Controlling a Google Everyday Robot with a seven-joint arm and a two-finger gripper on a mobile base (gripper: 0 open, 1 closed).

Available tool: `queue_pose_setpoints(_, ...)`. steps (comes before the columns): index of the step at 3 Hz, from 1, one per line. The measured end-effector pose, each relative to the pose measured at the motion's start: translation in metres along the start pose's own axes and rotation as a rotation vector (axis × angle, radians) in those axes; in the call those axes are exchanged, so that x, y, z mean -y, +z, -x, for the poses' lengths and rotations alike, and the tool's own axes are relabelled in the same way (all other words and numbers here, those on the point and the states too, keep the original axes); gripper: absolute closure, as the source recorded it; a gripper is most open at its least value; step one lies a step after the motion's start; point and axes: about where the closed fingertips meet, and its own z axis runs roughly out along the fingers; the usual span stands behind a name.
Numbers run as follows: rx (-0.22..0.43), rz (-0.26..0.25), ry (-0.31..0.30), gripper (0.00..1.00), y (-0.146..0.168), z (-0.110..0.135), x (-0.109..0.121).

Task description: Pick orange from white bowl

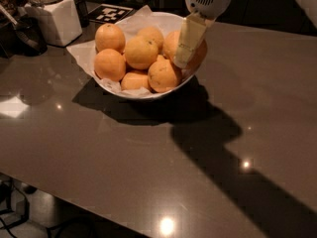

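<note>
Dark grey glossy desk (pixel 148 172) fills the view, with lamp glints and a long arm shadow on it. The wide round white bowl lined with crinkled white paper (pixel 148 94) sits at the desk's far side, heaped with oranges. The pincer (pixel 184 58), cream with a white vented housing above, reaches down over the bowl's right side. The largest orange, smooth and slightly oblong (pixel 171 43), lies at the bowl's right rim, right behind the pincer, not touching it but partly hidden. Can't tell if the pincer is clenched or released. A white square block container (pixel 54 21) stands left of the bowl, and a black-and-white marker tag (pixel 110 13) lies behind it.
</note>
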Motion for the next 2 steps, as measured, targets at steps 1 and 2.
queue_pose_setpoints(1,-0.01,0.019,-0.001,0.22,0.0074,0.0017,-0.005)
queue_pose_setpoints(2,-0.016,0.024,-0.011,0.22,0.0102,0.006,-0.0083)
